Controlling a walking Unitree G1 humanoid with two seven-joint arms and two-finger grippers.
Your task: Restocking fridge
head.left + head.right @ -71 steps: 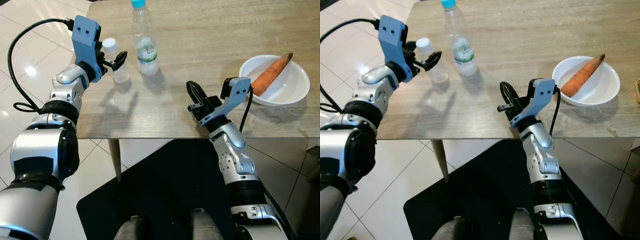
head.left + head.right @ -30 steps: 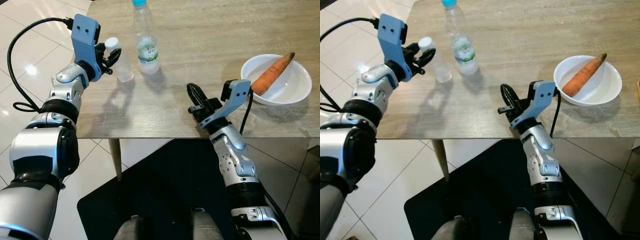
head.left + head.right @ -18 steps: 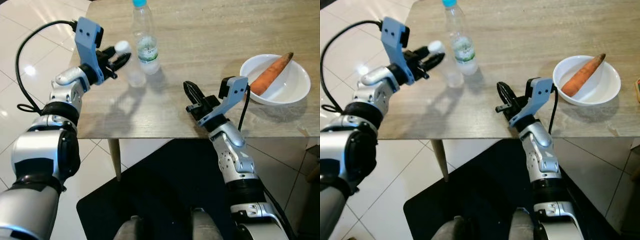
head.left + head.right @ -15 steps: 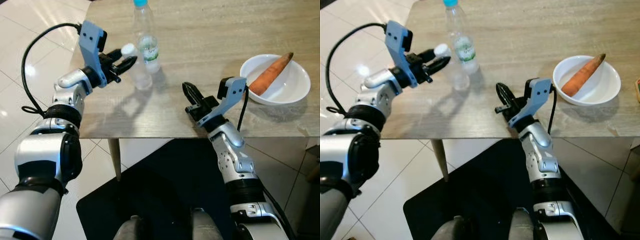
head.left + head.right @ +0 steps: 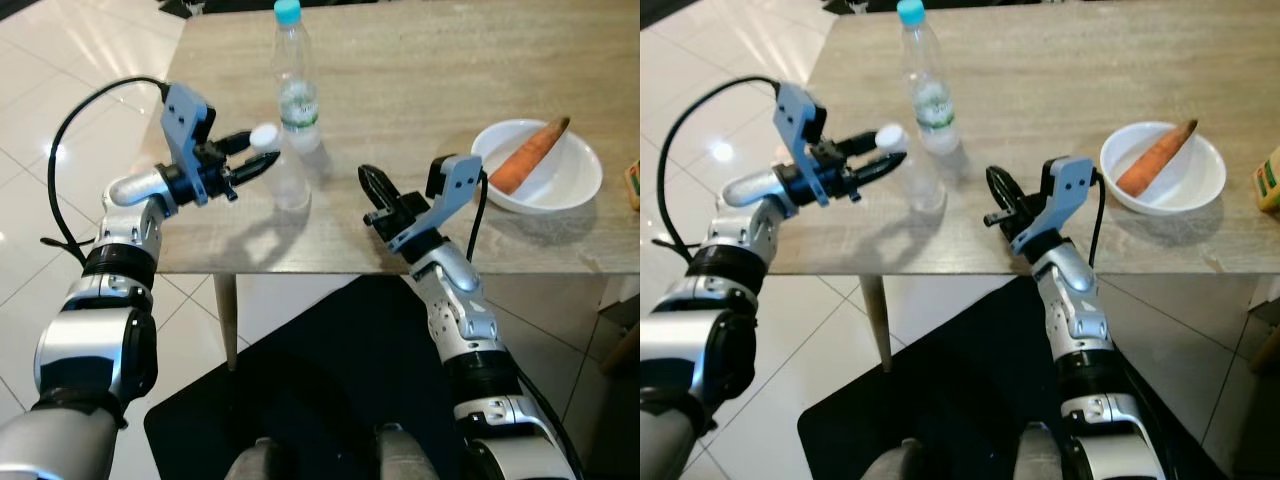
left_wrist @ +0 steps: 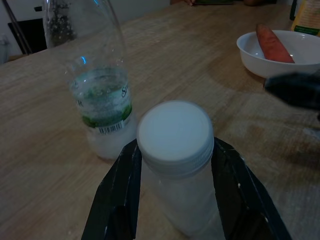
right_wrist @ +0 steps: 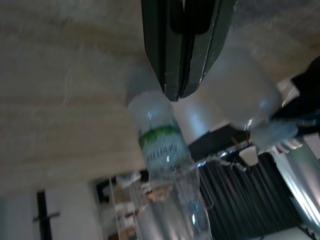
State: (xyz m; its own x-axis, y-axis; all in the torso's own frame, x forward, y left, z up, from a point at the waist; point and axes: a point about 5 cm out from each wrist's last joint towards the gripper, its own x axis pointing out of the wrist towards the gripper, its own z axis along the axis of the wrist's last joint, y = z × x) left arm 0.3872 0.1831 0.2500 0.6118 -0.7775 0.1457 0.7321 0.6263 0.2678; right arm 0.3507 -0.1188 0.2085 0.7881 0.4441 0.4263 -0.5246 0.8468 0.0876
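Observation:
A small clear bottle (image 5: 288, 180) with a white cap (image 6: 175, 132) leans over near the wooden table's (image 5: 420, 70) front left part, and my left gripper (image 5: 262, 147) is shut on its neck. Its fingers (image 6: 125, 190) press both sides just below the cap. I cannot tell whether the base touches the table. Right behind it stands a taller water bottle (image 5: 296, 95) with a blue cap. My right gripper (image 5: 372, 186) hovers over the table's front edge, its fingers (image 7: 175, 55) pressed together and holding nothing. A carrot (image 5: 527, 154) lies in a white bowl (image 5: 580, 185) at the right.
A yellow carton (image 5: 1267, 180) stands at the table's far right edge. The table's front edge runs just before both arms, with a table leg (image 5: 226, 320) below on the left. A black mat (image 5: 330, 390) lies on the white tiled floor under me.
My left gripper closed on the small bottle, then carried it right and nearer the front, tilting it over. The view has shifted a little. The right gripper has kept about the same place.

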